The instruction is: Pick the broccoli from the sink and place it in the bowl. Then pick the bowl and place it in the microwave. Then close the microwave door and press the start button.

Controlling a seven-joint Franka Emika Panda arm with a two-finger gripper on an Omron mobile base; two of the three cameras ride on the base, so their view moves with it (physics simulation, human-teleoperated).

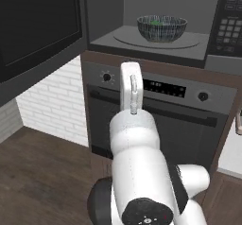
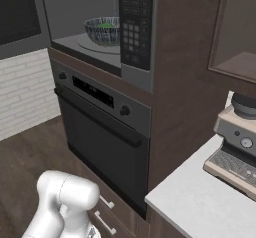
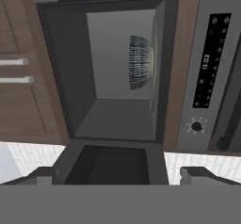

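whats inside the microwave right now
The bowl sits on the glass turntable, with green broccoli peeking inside. The bowl's wall hides most of it.

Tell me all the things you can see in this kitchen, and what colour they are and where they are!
bowl: one, dark grey with pale stripes, on the turntable inside the microwave
broccoli: one, green, inside the bowl
microwave: one, black with grey cavity, above the oven
microwave door: one, black, swung open to the left
oven: one, black and grey with knobs, under the microwave
coffee machine: one, grey and cream, on the counter at right
counter: one, pale grey, right of the oven
brick wall: one, white, left of the oven
floor: one, dark wood, below
arm: one, white, in front of the oven
gripper: one, dark fingertips, open, facing the microwave
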